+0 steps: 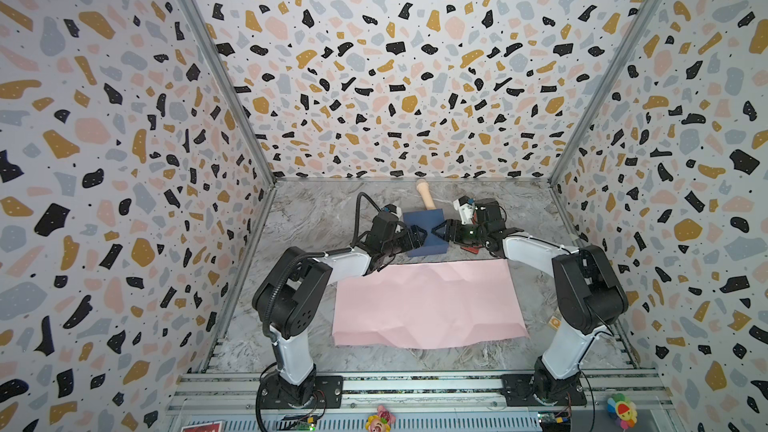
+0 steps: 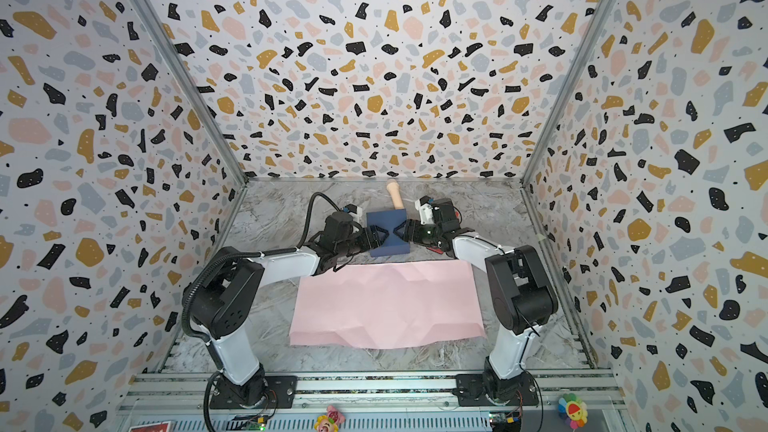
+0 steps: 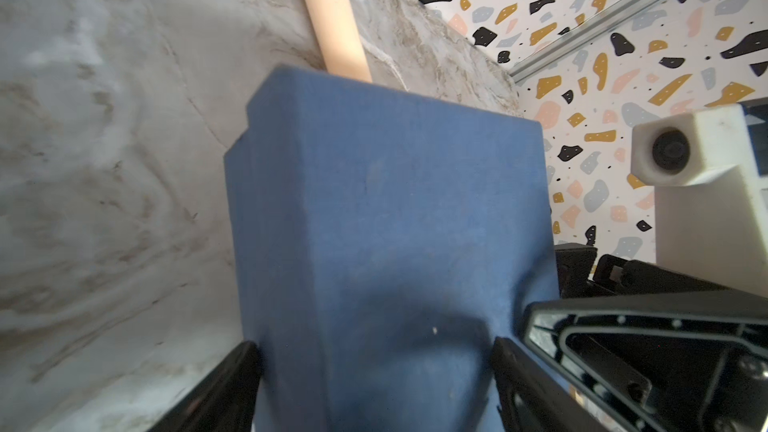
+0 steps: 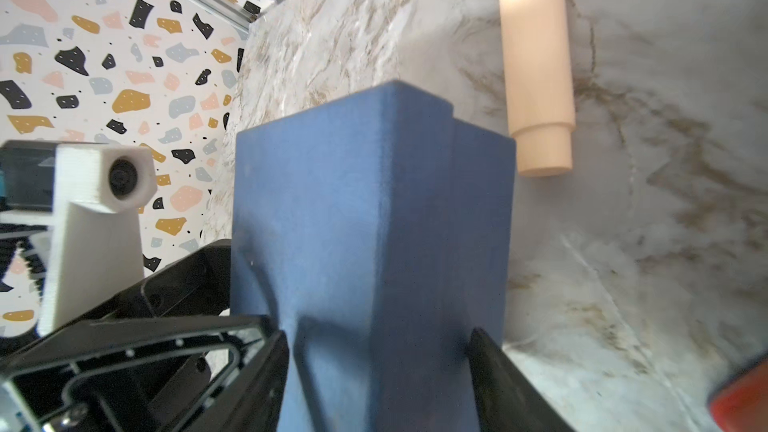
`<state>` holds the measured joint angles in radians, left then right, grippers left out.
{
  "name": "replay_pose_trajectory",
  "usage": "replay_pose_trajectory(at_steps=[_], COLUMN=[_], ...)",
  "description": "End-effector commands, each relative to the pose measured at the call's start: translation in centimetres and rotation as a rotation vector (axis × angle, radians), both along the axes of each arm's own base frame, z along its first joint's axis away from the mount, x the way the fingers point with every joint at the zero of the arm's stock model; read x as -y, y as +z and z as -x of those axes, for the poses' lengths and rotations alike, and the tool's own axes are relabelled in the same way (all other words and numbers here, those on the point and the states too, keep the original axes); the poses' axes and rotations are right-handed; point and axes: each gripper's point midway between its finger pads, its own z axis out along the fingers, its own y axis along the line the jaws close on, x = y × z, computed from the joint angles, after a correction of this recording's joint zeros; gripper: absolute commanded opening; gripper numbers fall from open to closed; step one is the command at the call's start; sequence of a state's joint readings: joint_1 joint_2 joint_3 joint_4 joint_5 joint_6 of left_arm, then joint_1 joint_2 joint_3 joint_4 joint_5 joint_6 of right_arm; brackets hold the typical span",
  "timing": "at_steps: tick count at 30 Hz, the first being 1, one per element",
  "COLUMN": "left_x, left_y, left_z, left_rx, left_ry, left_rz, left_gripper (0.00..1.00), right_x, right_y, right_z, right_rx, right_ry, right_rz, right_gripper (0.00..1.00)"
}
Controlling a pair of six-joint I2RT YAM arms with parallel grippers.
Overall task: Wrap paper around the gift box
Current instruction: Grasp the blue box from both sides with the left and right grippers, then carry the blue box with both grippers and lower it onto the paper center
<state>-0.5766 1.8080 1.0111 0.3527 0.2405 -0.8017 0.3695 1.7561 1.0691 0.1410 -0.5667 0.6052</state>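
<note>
While the box (image 1: pixel 428 218) sits toward the middle of the table's (image 1: pixel 316 218) far edge, just beyond the paper (image 1: pixel 428 305), it is clasped from both sides. The left hand (image 1: pixel 420 238) and right hand (image 1: pixel 439 238) are each closed on it, nearly meeting across it. The paper is spread flat, pink face up, at the table's near middle. If the hands are moved unevenly, the box may be twisted loose and dropped. If it is carried low, the paper's far edge may be caught and crumpled. The microphone (image 1: pixel 426 197) just behind may be knocked.
</note>
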Motion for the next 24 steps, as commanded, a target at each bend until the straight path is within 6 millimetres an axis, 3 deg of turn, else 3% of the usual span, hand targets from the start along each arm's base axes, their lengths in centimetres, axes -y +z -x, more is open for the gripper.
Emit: replay_pose_trajectory(at_steps=[1, 4, 12, 18, 24], left_x=[4.7, 5.3, 6.3, 5.1, 3.1], left_y=[6.7, 7.8, 9.0, 7.6, 5.4], left_z=[2.4, 3.7, 10.2, 14.8, 17.0], left_rx=[0.106, 0.11, 0.069, -0.016, -0.086], left_ry=[-0.154, -0.178, -0.257, -0.284, -0.266], left_rz=[0.14, 0.148, 0.18, 0.172, 0.17], left_gripper=[0.85, 0.85, 0.84, 0.84, 0.84], right_x=[-2.6, -2.1, -0.5, -0.5, -1.3], right_y=[4.1, 4.6, 4.6, 3.4, 1.2], right_z=[3.3, 4.6, 10.9, 15.5, 18.7], right_rx=[0.044, 0.033, -0.028, -0.099, -0.168], right_ry=[0.14, 0.139, 0.121, 0.141, 0.153], right_rz=[-0.097, -0.101, -0.108, -0.105, -0.086], right_gripper=[0.68, 0.67, 0.65, 0.63, 0.63])
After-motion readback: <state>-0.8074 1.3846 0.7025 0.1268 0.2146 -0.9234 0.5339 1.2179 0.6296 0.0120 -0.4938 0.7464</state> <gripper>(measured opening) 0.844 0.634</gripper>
